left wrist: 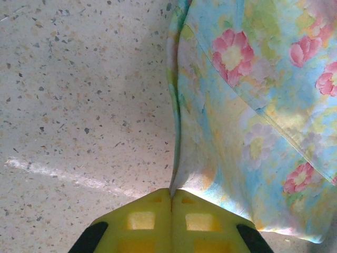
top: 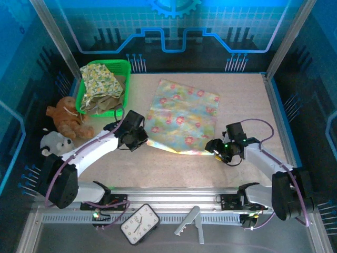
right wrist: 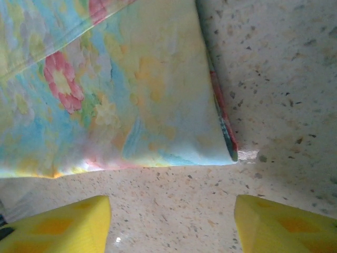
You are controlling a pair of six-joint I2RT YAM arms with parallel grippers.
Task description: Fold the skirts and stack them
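One pale speckled surface (top: 242,100) carries nearly all that we describe. We place each thing from the pastel patchwork skirt (top: 181,116), which lies spread flat near the middle, pink flowers on blue and yellow.

Beyond the pastel skirt's far left corner, and apart from it, stands a green basket (top: 124,65). In it we see a yellow-green floral skirt (top: 100,79) bunched on top. An olive-khaki skirt (top: 108,104) lies under it at the basket's near side.

Further left of the pastel skirt, past the basket, lies a brown plush toy (top: 66,118). A white plush toy (top: 52,142) sits just beside it, on the side toward the arm bases.

At the pastel skirt's near left corner we find the left pincer (left wrist: 171,196). Its yellow fingers are pressed together, with the skirt's edge pinched between them.

At the near right corner sits the right pincer (right wrist: 171,211). Its fingers stand apart and hold nothing. The skirt's corner lies on the surface just ahead of the gap, not inside it.
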